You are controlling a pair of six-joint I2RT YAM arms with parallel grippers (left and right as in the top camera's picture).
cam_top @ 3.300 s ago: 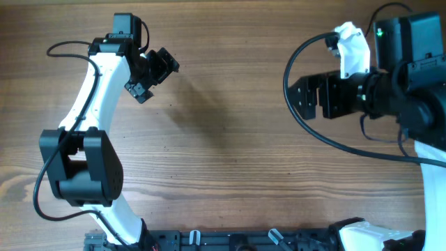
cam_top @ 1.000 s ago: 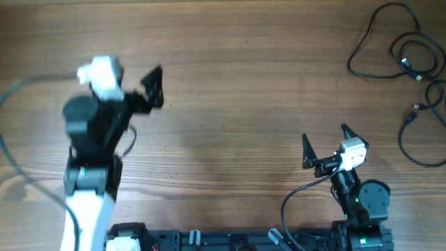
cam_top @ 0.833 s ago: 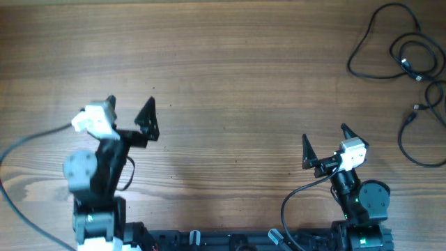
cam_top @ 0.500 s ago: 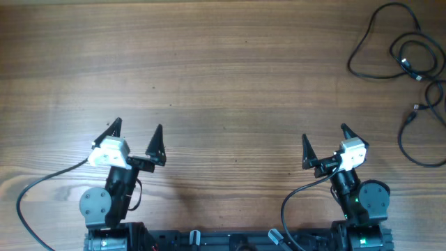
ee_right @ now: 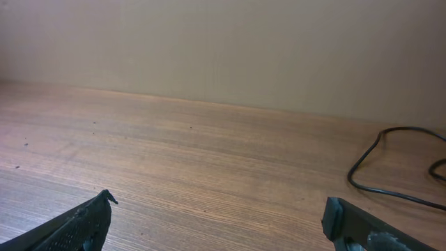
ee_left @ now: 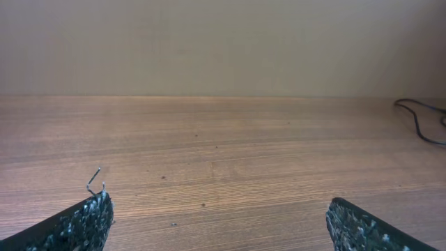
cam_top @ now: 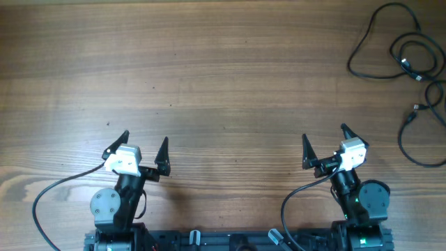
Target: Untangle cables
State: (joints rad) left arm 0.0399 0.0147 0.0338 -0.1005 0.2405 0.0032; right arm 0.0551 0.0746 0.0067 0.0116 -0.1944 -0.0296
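Note:
The cables (cam_top: 404,59) are thin black cords with small plug ends, looped loosely at the table's far right corner. One loop shows in the right wrist view (ee_right: 390,174), and a bit shows at the right edge of the left wrist view (ee_left: 421,122). My left gripper (cam_top: 144,143) is open and empty, folded back near the front edge at the left. My right gripper (cam_top: 325,143) is open and empty near the front edge at the right. Only the left one is far from the cables.
The wooden table (cam_top: 223,84) fills the view. A black rail (cam_top: 230,240) runs along the front edge between the arm bases. A plain beige wall (ee_right: 223,42) stands behind the table.
Both arms have pulled back from the table's far side to the front edge. The right arm settled first; the left kept folding down. The cables now lie uncovered at the far right.

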